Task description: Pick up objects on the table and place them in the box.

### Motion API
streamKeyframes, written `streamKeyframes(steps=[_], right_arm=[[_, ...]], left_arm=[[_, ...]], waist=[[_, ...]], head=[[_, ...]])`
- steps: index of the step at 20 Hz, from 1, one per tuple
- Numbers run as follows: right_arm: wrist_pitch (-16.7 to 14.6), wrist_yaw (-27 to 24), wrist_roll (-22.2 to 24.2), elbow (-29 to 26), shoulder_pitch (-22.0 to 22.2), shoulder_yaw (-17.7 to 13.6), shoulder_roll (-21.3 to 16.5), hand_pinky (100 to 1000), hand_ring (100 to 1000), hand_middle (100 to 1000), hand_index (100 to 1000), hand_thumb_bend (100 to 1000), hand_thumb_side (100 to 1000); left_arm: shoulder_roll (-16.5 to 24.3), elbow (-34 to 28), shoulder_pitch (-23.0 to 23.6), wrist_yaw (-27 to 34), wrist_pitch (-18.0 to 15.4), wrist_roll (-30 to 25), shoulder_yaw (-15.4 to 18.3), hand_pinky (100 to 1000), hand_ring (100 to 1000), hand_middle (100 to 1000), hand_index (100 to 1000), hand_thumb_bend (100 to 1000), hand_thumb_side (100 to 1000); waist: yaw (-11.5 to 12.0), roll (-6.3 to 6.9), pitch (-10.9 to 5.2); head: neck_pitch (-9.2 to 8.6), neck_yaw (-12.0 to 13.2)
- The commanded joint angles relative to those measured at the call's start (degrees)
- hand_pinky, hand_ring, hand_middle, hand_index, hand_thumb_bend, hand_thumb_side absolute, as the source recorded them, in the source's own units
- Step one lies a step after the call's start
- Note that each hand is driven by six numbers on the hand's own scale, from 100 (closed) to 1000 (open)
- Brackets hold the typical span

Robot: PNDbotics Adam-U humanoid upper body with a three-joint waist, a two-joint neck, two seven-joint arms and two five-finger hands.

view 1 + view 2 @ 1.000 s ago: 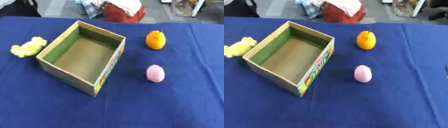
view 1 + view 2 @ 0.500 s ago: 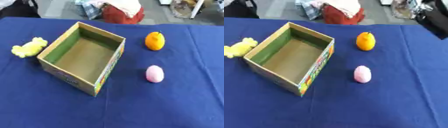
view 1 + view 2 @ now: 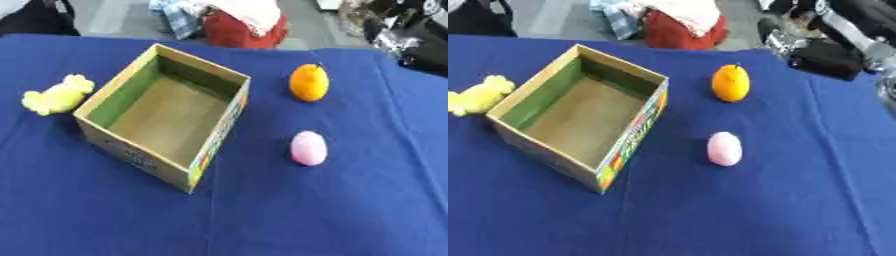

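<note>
One arm: the right arm reaches in from the upper right corner, black with silver joints, slanting down toward the counter's far right edge.
Right robot hand (image 3: 820, 57): a dark mass at the arm's lower end, above the far right part of the counter, near the orange but apart from it; whether its fingers are open or curled cannot be told, and nothing is seen in it.
Left robot hand: shows in neither view.
Box (image 3: 203, 77): an open cardboard box, left of centre on the counter, turned at an angle so one corner points toward the camera; green inner walls, brown floor, coloured print on its right outer wall; nothing lies inside.
Orange (image 3: 309, 82): right of the box's far corner, on the cloth, apart from the box.
Pink egg-shaped object (image 3: 308, 147): nearer the camera than the orange, right of the box, well apart from both.
Yellow soft toy (image 3: 56, 95): just beside the box's left wall, on the cloth; whether it touches the box cannot be told.
Counter (image 3: 289, 210): covered with a deep blue cloth; only the nearest strip is bare cloth.
Room: beyond the far edge, a red heap with pale fabric over it (image 3: 241, 22), a bluish patterned cloth beside it, grey floor, dark shapes at the upper left corner.
</note>
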Motion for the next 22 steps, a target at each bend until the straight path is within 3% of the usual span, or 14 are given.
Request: streamKeyframes(steps=[1,3,7,9,12,16,22], right_arm=[[-1.42,-0.56,3.59,3.45,-2.06,1.45,-1.92,685,824,797,930,517,835],[-2.18,-0.21,4.93,5.48,-2.76,2.37,-1.37,691,831,806,953,536,847],[-3.27,-0.1,7.56,7.54,-2.9,3.88,-0.79,715,860,825,984,601,780],[-2.74,-0.94,8.96,7.94,-2.85,4.39,-0.61,718,863,813,984,629,704],[-1.69,-2.75,10.93,8.32,-2.7,5.09,-0.26,708,856,796,979,631,671],[-0.63,-5.65,12.39,7.53,-1.92,5.92,0.19,683,831,747,960,661,655],[0.83,-7.97,11.96,3.54,-0.42,6.85,0.44,663,807,699,921,616,672]], left_arm=[[2.75,-0.97,-1.38,0.89,-0.18,-0.99,-0.4,344,622,530,785,100,685],[3.05,-0.97,-1.66,1.18,-0.13,-1.39,-0.73,344,622,530,785,100,684],[3.39,-0.97,-1.62,1.59,-0.07,-1.92,-1.11,341,620,528,784,100,683],[3.39,-0.97,-1.45,1.92,0.03,-1.91,-1.15,340,619,527,783,100,682],[3.42,-0.97,-1.29,2.1,0.18,-2.14,-1.27,339,619,527,783,100,682],[3.4,-0.97,-1.11,2.16,0.51,-2.23,-1.23,338,618,526,782,100,677],[3.33,-0.97,-1.02,2.11,0.82,-2.59,-1.31,337,617,525,781,100,681]], waist=[[0.1,0.09,-0.91],[0.21,0.07,-0.72],[0.33,-0.03,-0.37],[0.33,-0.1,-0.32],[0.37,-0.15,-0.3],[0.51,-0.16,-0.21],[0.65,-0.08,0.01]], head=[[0.01,-0.43],[-0.34,-0.61],[-0.72,-0.72],[-0.68,-0.66],[-0.73,-0.71],[-0.94,-0.72],[-1.03,-0.68]])
